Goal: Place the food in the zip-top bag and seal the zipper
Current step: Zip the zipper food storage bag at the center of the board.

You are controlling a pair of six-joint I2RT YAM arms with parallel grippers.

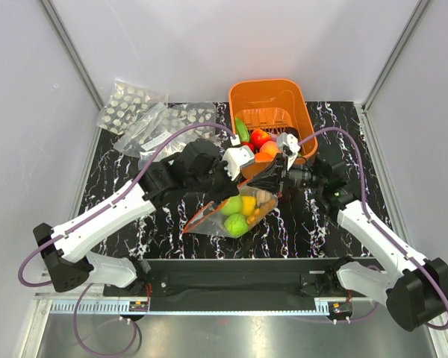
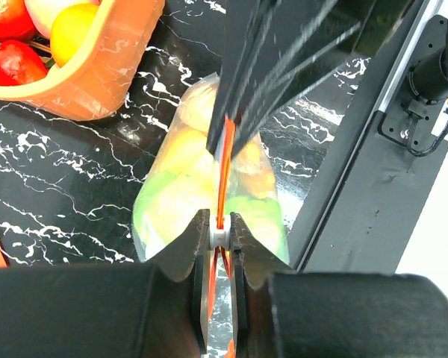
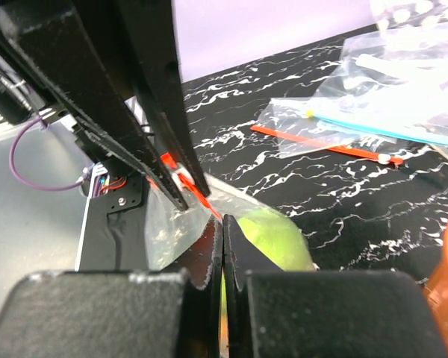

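Note:
The clear zip-top bag (image 1: pixel 235 215) hangs between my two grippers just above the table. It holds green apples (image 1: pixel 237 224), a yellow piece and an orange piece. My left gripper (image 2: pixel 219 237) is shut on the white slider of the red-orange zipper (image 2: pixel 224 175). The strip runs taut from there to my right gripper's fingers (image 2: pixel 246 97). My right gripper (image 3: pixel 222 227) is shut on the bag's mouth edge, with a green apple (image 3: pixel 272 235) beside it. In the top view, the left gripper (image 1: pixel 231 186) and the right gripper (image 1: pixel 272 181) stand close together.
The orange basket (image 1: pixel 272 101) stands behind the bag, with a tomato (image 1: pixel 260 137), a cucumber (image 1: pixel 241 130) and an orange piece inside it. White-spotted bags (image 1: pixel 131 104) lie at the back left. A red-strip bag (image 3: pixel 321 142) and a blue-strip bag (image 3: pixel 403 127) lie there too.

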